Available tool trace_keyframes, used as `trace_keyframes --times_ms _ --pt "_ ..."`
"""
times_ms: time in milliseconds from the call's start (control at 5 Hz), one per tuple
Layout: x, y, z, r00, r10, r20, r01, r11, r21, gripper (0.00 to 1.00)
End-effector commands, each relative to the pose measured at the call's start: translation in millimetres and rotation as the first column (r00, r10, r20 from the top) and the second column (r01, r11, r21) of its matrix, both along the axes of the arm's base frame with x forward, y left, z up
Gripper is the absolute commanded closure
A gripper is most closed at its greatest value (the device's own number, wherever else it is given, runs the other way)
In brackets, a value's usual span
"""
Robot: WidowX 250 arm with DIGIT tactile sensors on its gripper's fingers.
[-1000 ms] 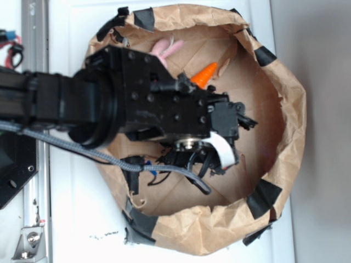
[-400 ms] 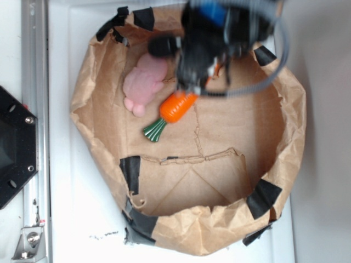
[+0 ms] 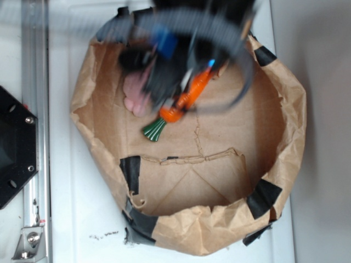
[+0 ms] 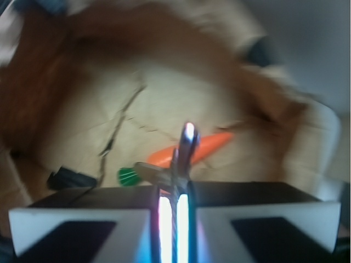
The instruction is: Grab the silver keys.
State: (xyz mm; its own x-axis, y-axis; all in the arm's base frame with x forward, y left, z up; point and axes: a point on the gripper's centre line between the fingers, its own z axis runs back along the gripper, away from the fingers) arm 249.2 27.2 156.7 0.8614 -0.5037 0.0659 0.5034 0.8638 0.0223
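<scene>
The tool [image 4: 174, 200] is clamped on the silver keys [image 4: 176, 164], which stick out between its pads, held above the carrot [image 4: 192, 152] inside the paper bag [image 3: 285, 137]. The exterior view is motion-blurred.

I counted one carrot [image 3: 181, 104] near the bag's centre, one pink bunny [image 3: 134, 93] at about ten o'clock of it, one brown paper bag [image 3: 285, 137], and one bunch of silver keys [image 4: 178, 161] pinched in my one gripper [image 4: 174, 205]. Black tape patches [image 3: 266, 197] numbered at least five.
</scene>
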Motion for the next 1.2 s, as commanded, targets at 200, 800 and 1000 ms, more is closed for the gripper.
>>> trace_keyframes --times_ms 200,800,1000 --pt "18 -22 -5 0.994 -0.008 -0.113 0.007 1.000 -0.014 1.00" --pt "7 -29 -13 0.999 0.044 0.019 -0.043 0.997 -0.062 1.00" --pt "5 -29 -15 0.999 0.021 0.049 -0.017 0.996 -0.086 1.00"
